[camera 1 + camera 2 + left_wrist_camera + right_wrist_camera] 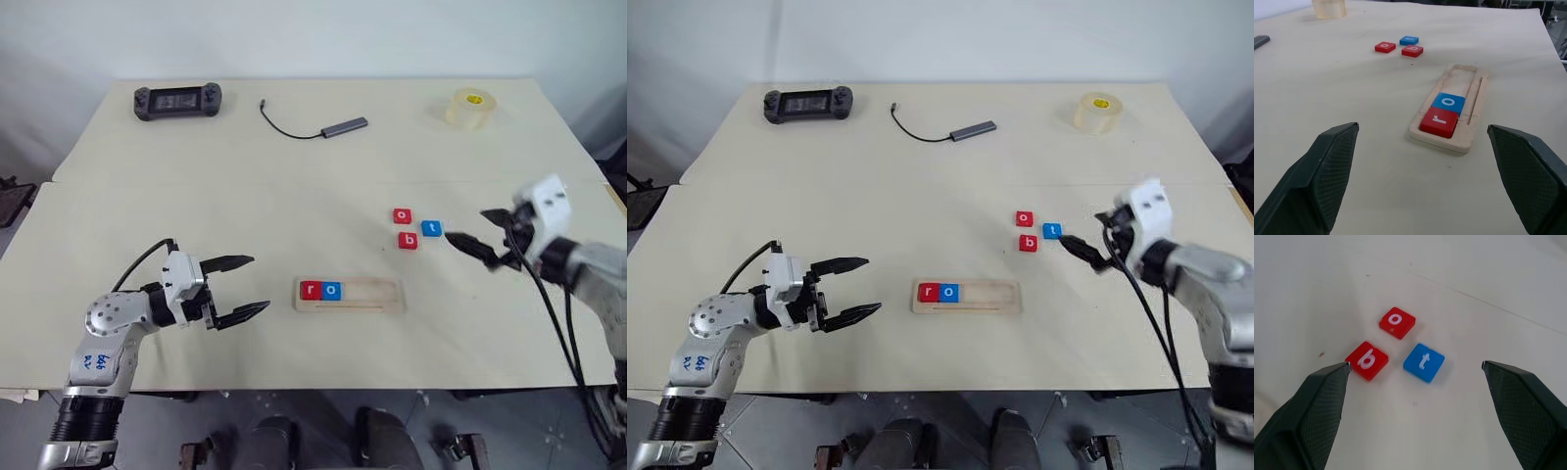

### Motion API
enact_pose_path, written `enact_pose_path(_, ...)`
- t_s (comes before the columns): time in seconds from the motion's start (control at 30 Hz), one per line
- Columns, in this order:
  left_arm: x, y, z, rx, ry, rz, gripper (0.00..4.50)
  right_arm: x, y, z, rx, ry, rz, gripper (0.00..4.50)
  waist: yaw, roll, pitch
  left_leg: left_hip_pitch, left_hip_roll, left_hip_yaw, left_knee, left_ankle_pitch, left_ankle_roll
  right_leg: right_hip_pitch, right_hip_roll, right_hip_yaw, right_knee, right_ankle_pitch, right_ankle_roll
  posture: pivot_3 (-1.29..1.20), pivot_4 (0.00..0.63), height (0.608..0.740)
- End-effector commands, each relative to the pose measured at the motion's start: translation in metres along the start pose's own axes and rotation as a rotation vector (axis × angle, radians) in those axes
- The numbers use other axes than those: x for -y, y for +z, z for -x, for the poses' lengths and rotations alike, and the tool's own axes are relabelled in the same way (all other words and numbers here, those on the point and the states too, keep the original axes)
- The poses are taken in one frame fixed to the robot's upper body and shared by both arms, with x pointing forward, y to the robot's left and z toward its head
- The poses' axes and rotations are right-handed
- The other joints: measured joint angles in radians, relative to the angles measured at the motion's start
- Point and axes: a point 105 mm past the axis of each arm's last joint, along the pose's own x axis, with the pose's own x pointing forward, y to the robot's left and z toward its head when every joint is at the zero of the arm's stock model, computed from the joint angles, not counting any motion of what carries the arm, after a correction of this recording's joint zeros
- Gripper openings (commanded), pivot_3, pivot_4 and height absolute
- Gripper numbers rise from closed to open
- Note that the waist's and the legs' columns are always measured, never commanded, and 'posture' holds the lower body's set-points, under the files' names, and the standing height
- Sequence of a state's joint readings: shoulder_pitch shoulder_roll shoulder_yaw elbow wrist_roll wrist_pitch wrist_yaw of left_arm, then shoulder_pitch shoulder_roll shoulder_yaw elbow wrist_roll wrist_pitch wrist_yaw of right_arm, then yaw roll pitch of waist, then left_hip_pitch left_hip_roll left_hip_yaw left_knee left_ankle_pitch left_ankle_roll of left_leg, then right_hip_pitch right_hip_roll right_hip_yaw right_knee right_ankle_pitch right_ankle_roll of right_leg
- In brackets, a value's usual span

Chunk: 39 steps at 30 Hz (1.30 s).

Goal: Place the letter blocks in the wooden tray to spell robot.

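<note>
White walls back a pale table whose far edge carries a game controller, a cabled adapter and a tape roll, all well apart from our work. We see the tray at lower centre of the head view, with the red r and blue o seated side by side at its left end; the rest of the slot is bare, so three letters remain, b next by our reckoning. Those three sit loose right of centre: the red o above, the red b below it, the blue t just beside both.

Our right gripper hangs at mid right, fingers spread wide and holding nothing, aimed at the cluster, with the t nearest its tips. We judge the tight grouping the risk: reaching the b means passing the t.

Our left gripper rests at lower left, spread and empty too, off the tray's left end, leaving open table between tray and cluster.
</note>
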<state>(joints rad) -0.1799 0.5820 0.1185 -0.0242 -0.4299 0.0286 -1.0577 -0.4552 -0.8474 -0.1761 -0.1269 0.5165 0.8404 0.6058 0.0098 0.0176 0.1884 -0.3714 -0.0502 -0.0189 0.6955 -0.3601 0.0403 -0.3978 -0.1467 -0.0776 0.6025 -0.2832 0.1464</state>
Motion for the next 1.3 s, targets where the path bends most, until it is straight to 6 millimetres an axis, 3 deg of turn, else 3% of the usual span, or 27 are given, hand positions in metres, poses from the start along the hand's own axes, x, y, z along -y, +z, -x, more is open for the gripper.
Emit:
enact_pose_path(0.03, 0.001, 0.006, 0.0, 0.027, 0.033, -0.033, 4.48, 0.002, -0.004, -0.009, -0.092, -0.028, -0.033, 4.5, 0.007, 0.0, 0.0, 0.0, -0.001, 0.0, 0.0, 0.0, 0.0, 0.0, 0.0, -0.001, 0.0, 0.0, 0.0, 0.0, 0.15, 0.74)
enact_pose_path(0.23, 0.008, 0.008, -0.007, 0.048, 0.024, -0.034, 4.48, -0.003, -0.014, -0.027, -0.149, -0.04, -0.05, 4.5, 0.015, 0.0, 0.0, 0.0, -0.004, 0.001, -0.001, -0.001, 0.002, 0.0, -0.001, -0.004, -0.001, 0.001, 0.001, 0.0, 0.15, 0.74)
enact_pose_path(0.53, -0.004, 0.028, -0.007, 0.107, 0.086, -0.095, 4.48, -0.004, -0.009, -0.03, -0.112, -0.028, -0.042, 4.5, 0.012, 0.0, 0.0, 0.0, -0.004, 0.002, -0.001, 0.0, 0.002, 0.0, 0.0, -0.004, -0.001, 0.001, 0.002, 0.0, 0.15, 0.74)
enact_pose_path(1.0, 0.006, 0.021, -0.006, 0.063, 0.033, -0.063, 4.48, -0.018, 0.011, -0.068, -0.105, -0.045, -0.095, 4.5, -0.008, 0.0, 0.0, 0.0, -0.004, 0.002, -0.001, 0.0, 0.002, 0.0, 0.0, -0.003, 0.0, 0.001, 0.002, 0.0, 0.15, 0.74)
enact_pose_path(1.17, 0.007, 0.021, -0.006, 0.06, 0.03, -0.065, 4.48, -0.018, 0.016, -0.063, -0.157, -0.083, -0.114, 4.5, -0.01, 0.0, 0.0, 0.0, -0.004, 0.002, -0.001, 0.0, 0.002, -0.001, 0.0, -0.003, 0.0, 0.001, 0.002, 0.0, 0.15, 0.74)
enact_pose_path(1.3, 0.009, 0.02, -0.007, 0.06, 0.029, -0.064, 4.48, -0.037, 0.011, -0.061, -0.216, -0.056, -0.166, 4.5, -0.012, 0.0, 0.0, 0.0, -0.004, 0.002, -0.001, 0.0, 0.002, -0.001, 0.0, -0.003, 0.0, 0.001, 0.002, 0.0, 0.15, 0.74)
